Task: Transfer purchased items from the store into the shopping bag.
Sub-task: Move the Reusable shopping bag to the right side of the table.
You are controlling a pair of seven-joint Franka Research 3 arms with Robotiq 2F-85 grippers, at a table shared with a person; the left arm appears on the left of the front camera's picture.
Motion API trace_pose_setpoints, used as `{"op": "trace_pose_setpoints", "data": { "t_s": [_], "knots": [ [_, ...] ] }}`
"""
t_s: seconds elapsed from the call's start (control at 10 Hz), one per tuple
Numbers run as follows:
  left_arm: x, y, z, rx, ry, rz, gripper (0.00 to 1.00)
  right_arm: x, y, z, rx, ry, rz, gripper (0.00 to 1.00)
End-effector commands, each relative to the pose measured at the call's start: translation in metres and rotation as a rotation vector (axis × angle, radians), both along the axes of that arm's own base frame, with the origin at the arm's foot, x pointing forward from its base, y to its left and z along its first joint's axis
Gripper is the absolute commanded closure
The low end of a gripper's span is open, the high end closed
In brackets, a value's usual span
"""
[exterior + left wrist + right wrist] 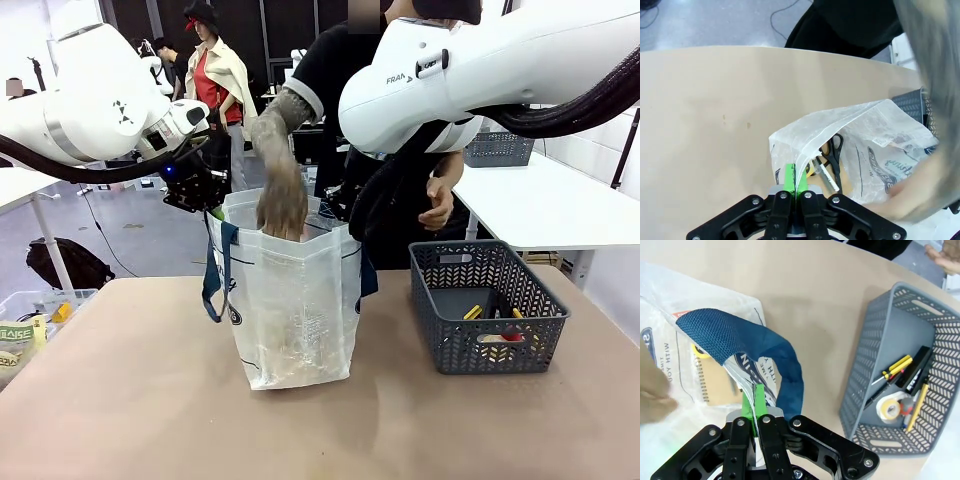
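Shopping bag [290, 300]: stands upright on the desk [130, 400] between the two arms, mouth open and facing up.
Left hand [792, 177]: closed on the bag's rim at the robot's left side of the mouth; the green pads pinch the translucent film.
Right hand [752, 400]: closed on the opposite rim, just beside the navy strap [755, 350].
Mouth: held spread by the two grips, one at each side.
Person's reaching hand [283, 210]: enters the mouth from the far side and sits below the rim. It is blurred, so you cannot tell whether it carries anything.
Contents of bag: black scissors [835, 150] and a spiral notebook [715, 385] lie at the bottom.
Store [500, 350]: sits on the desk to the robot's right of the bag, near it but apart.
Purchased items [495, 320]: the remainder lie flat on the store's floor, among them a yellow screwdriver [895, 367], a tape roll [888, 408] and a yellow stick [917, 407].
Long axis: mixed; the stick runs along a side wall, the screwdriver lies skewed across the floor.
Direction: the items lie to the robot's right of the bag mouth, on the right hand's side.
Nearer hand: of the robot's two, the right. The person's free hand [438, 205] hangs just beyond the store's far wall.
Judgement: both robot hands are committed to the rim, so treat the transfer as the person's move, and hold the mouth wide and level.
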State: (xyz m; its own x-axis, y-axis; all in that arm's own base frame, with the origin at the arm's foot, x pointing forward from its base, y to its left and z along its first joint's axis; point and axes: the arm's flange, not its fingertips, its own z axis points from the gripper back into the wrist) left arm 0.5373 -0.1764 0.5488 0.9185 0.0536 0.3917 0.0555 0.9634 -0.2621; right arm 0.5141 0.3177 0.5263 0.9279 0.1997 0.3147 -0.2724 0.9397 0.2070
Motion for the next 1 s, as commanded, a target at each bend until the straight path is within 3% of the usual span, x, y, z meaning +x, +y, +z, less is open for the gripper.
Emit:
{"op": "trace_pose_setpoints", "data": {
  "t_s": [0.0,0.9],
  "knots": [
    [-0.0038,0.0028,0.0022,-0.005,-0.006,0.017,1.00,-0.0032,-0.0035,-0.0014,0.014,0.005,-0.013,1.00],
    [-0.0038,0.0028,0.0022,-0.005,-0.006,0.017,1.00,-0.0032,-0.0035,-0.0014,0.014,0.005,-0.013,1.00]
  ]
}}
